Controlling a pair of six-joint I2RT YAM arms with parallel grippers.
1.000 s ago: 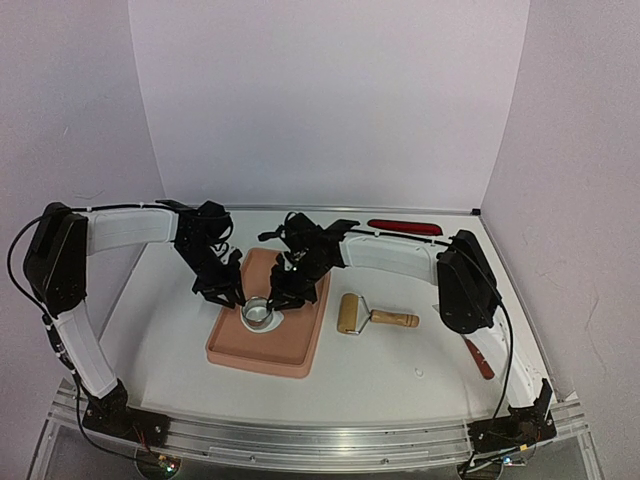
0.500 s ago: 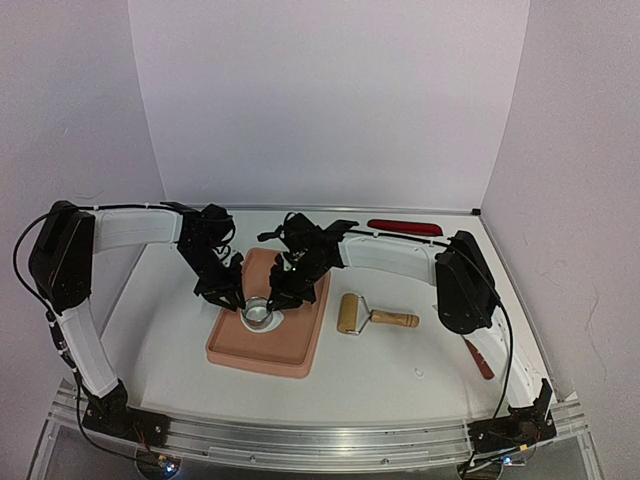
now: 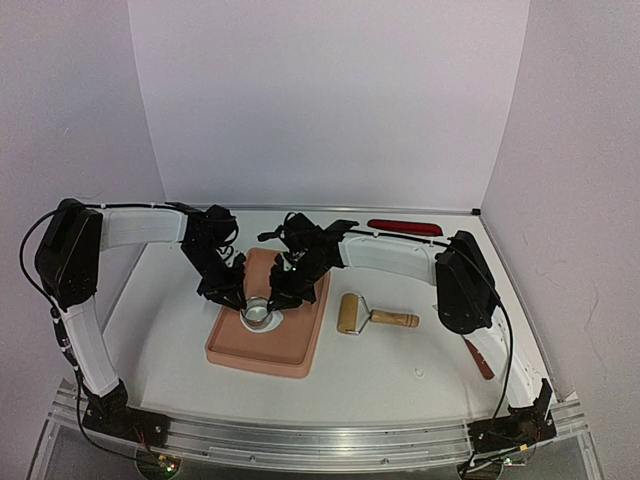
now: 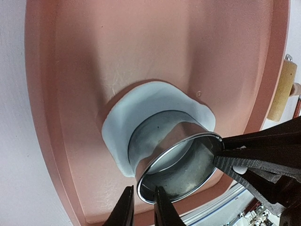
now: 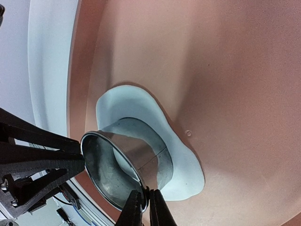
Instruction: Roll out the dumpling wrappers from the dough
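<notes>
A metal ring (image 3: 258, 313) stands on a thin, irregular sheet of white dough (image 4: 117, 127) on the pink board (image 3: 290, 350). The dough (image 5: 183, 165) spreads past part of the ring (image 5: 150, 155) and also shows inside it. My left gripper (image 3: 237, 298) pinches the ring's (image 4: 178, 155) left rim, one finger inside and one outside (image 4: 143, 207). My right gripper (image 3: 277, 298) is shut on the opposite rim (image 5: 145, 205). No separate dumpling wrappers are in view.
A wooden rolling pin (image 3: 350, 313) lies on the table just right of the board. A red tool (image 3: 404, 227) rests by the back wall. A red-handled tool (image 3: 478, 357) lies partly under the right arm.
Both pairs of jaws have narrowed onto the ring's rim. The left arm has edged slightly to the right. Ring and dough stay in place.
</notes>
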